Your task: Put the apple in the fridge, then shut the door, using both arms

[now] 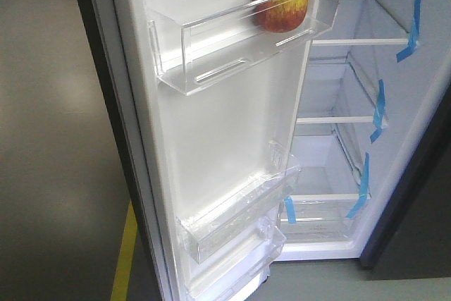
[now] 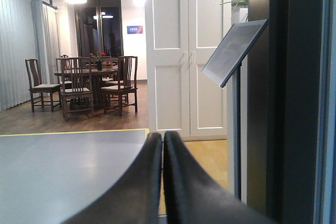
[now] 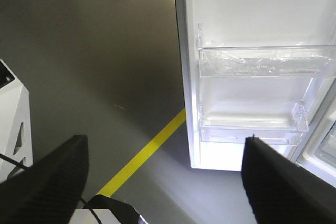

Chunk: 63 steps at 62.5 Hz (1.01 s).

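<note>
Sitting at the far end of the upper clear plastic door bin [image 1: 211,47], the small round red-and-yellow apple [image 1: 280,3] was already stowed, while the tall door [image 1: 211,139] with its white inner face stood wide open beside the white-lined fridge [image 1: 331,167] with glass shelves and blue tape strips [image 1: 412,26]. The left tool [image 2: 163,139] had its two black fingers pressed together with nothing between them, pointing out over the grey floor towards a distant dining room; a dark upright panel just to its right may have been the door's outer face, though that could not be told. The right tool [image 3: 165,145] was spread wide and empty, hanging above the floor's yellow line [image 3: 152,150] near the door's lower clear bins [image 3: 262,61]. Only the closing seemed left. A hard swing could roll the apple along its bin or tip it over the low front wall; a push on the thin plastic bins could crack them; and a tool lingering inside the doorway could be pinched as the door met the cabinet.
</note>
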Motion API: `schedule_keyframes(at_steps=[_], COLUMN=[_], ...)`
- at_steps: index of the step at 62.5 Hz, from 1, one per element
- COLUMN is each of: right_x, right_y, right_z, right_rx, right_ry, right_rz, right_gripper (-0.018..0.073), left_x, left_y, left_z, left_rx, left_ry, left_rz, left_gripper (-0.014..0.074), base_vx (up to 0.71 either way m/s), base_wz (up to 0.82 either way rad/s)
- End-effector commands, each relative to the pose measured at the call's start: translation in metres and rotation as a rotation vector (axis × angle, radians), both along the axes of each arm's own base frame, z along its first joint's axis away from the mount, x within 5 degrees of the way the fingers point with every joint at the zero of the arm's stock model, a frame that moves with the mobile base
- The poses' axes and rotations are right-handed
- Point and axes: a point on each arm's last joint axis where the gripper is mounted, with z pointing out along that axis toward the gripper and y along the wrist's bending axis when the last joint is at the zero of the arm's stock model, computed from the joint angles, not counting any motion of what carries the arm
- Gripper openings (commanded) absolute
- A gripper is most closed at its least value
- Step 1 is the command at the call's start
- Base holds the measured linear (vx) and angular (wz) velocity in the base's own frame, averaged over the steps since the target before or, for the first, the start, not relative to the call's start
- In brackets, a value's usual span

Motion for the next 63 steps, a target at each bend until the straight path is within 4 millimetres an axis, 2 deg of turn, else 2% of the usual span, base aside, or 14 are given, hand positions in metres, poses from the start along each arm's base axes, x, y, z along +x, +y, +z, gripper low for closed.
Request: schedule_keyframes(at_steps=[1, 9, 18, 28, 39, 49, 63], right_x=[0.002, 0.002, 0.002, 0.002, 0.002, 0.002, 0.002], right_y=[0.002, 0.002, 0.002, 0.002, 0.002, 0.002, 0.002], right_z=[0.011, 0.011, 0.011, 0.011, 0.011, 0.011, 0.011], right_rx=[0.049, 0.049, 0.049, 0.049, 0.049, 0.049, 0.049], right_ry=[-0.043, -0.043, -0.043, -0.043, -0.043, -0.043, -0.043], right_rz=[-0.008, -0.008, -0.008, -0.008, -0.008, -0.008, -0.008], right_gripper=[0.0568, 0.0568, 0.0568, 0.0568, 0.0568, 0.0568, 0.0568], left_x=[-0.003, -0.005, 0.002, 0.018, 0.049, 0.078, 0.109], left_y=[0.000, 0.000, 0.000, 0.000, 0.000, 0.000, 0.000], left_z=[0.006, 0.033, 0.071, 0.107, 0.139, 0.145, 0.125], left_rx=[-0.013, -0.002, -0.002, -0.003, -0.003, -0.003, -0.003], left_ry=[-0.073, -0.062, 0.032, 0.189, 0.373, 0.528, 0.657], left_rz=[-0.004, -0.001, -0.002, -0.001, -0.001, -0.001, -0.001], left_gripper=[-0.0006, -0.0006, -0.0006, -0.0006, -0.0006, -0.0006, -0.0006], base_vx=[0.00, 0.00, 0.00, 0.00, 0.00, 0.00, 0.00], base_wz=[0.00, 0.00, 0.00, 0.00, 0.00, 0.00, 0.00])
